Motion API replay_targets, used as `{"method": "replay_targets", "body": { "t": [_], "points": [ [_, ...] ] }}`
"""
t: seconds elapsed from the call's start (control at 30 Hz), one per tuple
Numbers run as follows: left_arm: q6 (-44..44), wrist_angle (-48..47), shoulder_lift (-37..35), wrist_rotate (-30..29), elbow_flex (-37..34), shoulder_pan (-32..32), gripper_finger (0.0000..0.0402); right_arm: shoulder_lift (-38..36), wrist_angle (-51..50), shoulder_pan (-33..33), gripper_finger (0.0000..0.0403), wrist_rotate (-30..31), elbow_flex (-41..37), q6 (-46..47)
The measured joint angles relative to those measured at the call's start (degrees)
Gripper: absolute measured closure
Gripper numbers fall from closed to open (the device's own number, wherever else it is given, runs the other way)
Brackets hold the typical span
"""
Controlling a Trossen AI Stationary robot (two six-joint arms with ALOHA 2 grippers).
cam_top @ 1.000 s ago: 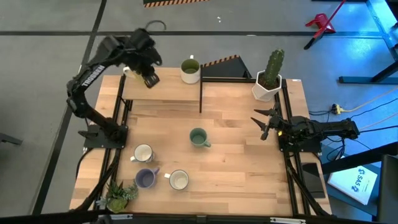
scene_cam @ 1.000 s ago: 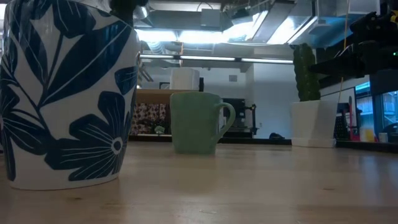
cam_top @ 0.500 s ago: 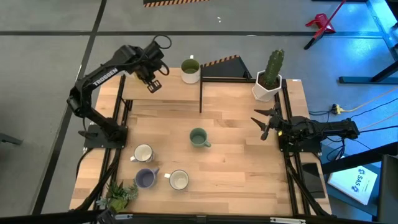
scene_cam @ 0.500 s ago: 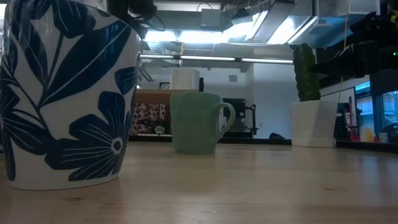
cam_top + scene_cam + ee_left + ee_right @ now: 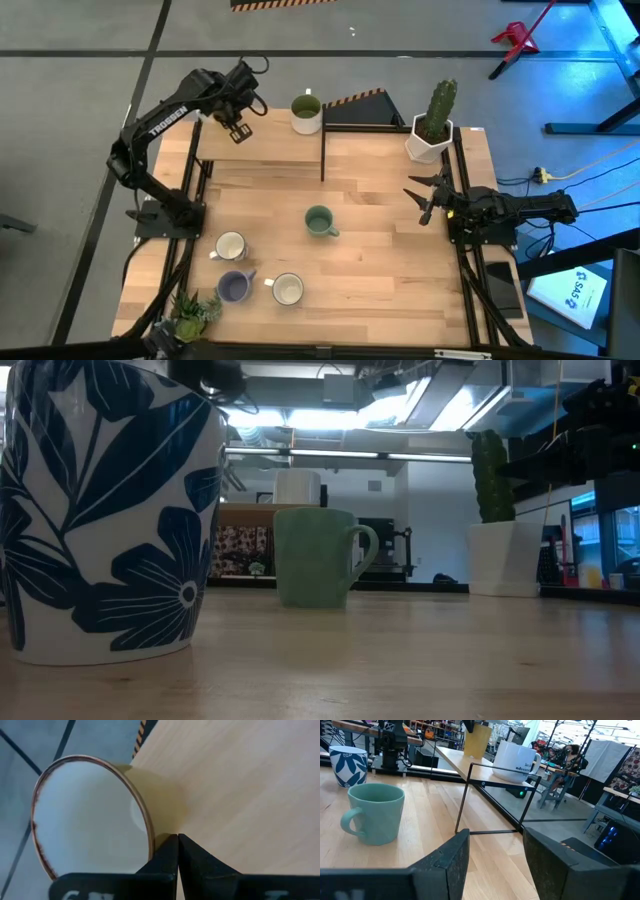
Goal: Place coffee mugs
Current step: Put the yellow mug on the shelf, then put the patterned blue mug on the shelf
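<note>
your left gripper (image 5: 237, 128) is poised shut and empty beside the cream-yellow mug (image 5: 95, 820) standing on the raised shelf (image 5: 270, 150) near its far left corner, probably to line it up beside the white mug (image 5: 306, 113) already there. right gripper (image 5: 425, 197) is idling spread apart at the table's right edge.

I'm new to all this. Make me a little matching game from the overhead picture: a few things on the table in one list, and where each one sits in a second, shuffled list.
Things:
1. sage green mug
2. lavender mug
3. white mug with the greenish inside
4. cactus pot

Places:
A. on the raised shelf
B. at the table's right edge, near the far corner
C. alone in the middle of the table
D. closest to the leafy plant

Pairs: 1-C, 2-D, 3-A, 4-B
</note>
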Motion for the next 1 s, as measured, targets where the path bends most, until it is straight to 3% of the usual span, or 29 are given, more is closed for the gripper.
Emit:
{"method": "replay_targets", "body": {
  "t": [0.6,0.73,0.9,1.0],
  "points": [
    [2.8,1.3,0.0,-1.4,0.0,5.0,0.0401,0.0,0.0,0.0,0.0226,0.0,0.0,0.0],
    [1.6,0.2,-0.4,4.8,0.0,4.0,0.0401,0.0,0.0,0.0,0.0226,0.0,0.0,0.0],
    [0.7,-0.1,-3.3,9.1,0.4,-2.1,0.0401,0.0,0.0,0.0,0.0226,0.0,0.0,0.0],
    [0.1,0.3,-5.5,17.7,1.7,-6.2,0.0401,0.0,0.0,0.0,0.0226,0.0,0.0,0.0]
  ]
}}
